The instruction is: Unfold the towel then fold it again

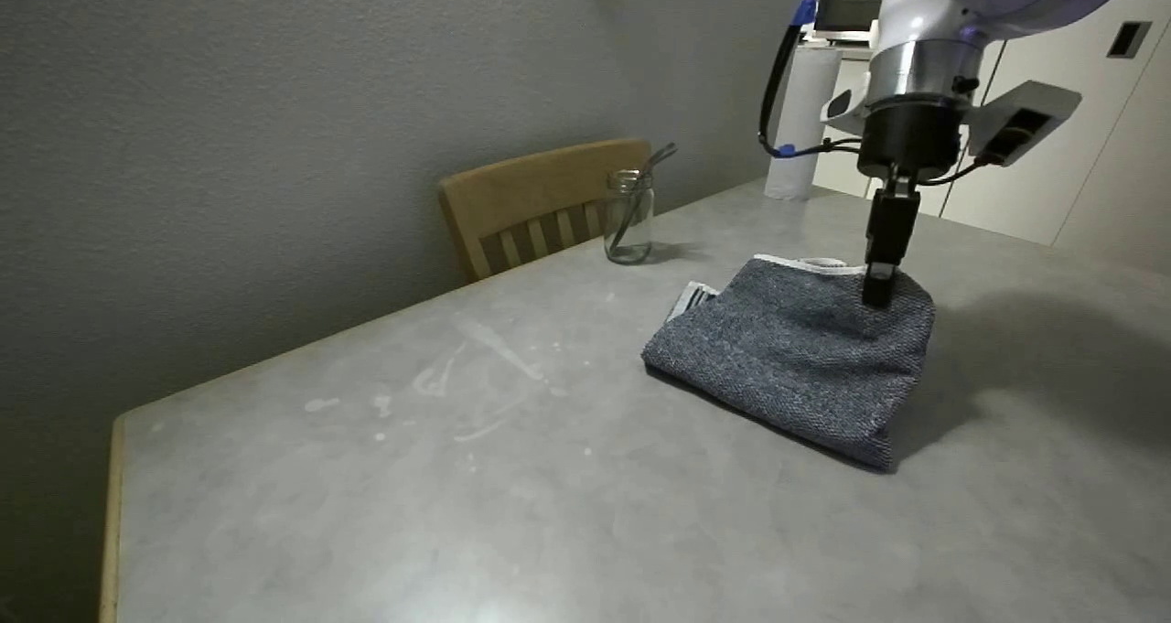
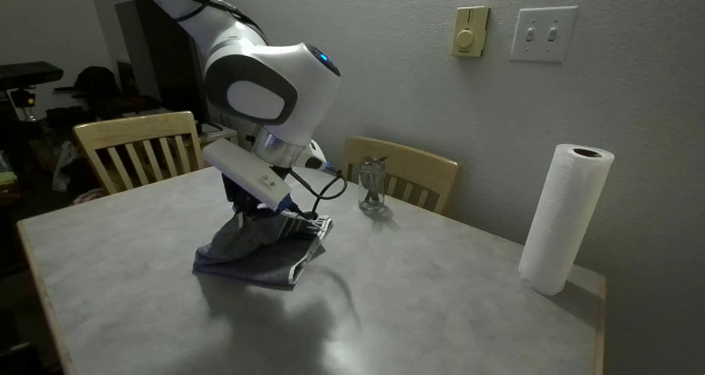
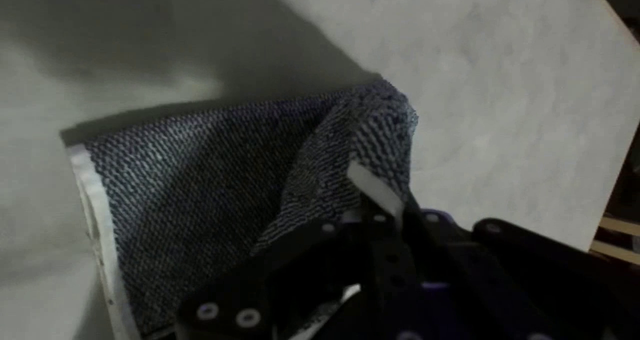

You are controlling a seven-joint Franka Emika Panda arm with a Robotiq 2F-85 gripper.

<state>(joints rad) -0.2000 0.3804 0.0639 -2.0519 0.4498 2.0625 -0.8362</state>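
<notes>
The towel (image 1: pixel 778 358) is dark grey-blue with pale edge trim and lies folded on the table. Its layers also show in an exterior view (image 2: pixel 267 260), with light stripes near the side by the jar. My gripper (image 1: pixel 880 284) points down at the towel's raised side, with its fingers close together. In the wrist view the gripper (image 3: pixel 395 205) has cloth bunched up to its fingertips, and the towel (image 3: pixel 185 205) shows a flat lower layer with a pale edge. The upper layer is lifted to the fingers. The exact pinch is partly hidden by the dark fingers.
The grey table (image 1: pixel 457 513) carries a glass jar (image 1: pixel 629 220) with utensils near the wall side and a paper towel roll (image 2: pixel 564 221) near a corner. Wooden chairs (image 2: pixel 140 149) stand at the table's edges. A grey wall runs behind the jar.
</notes>
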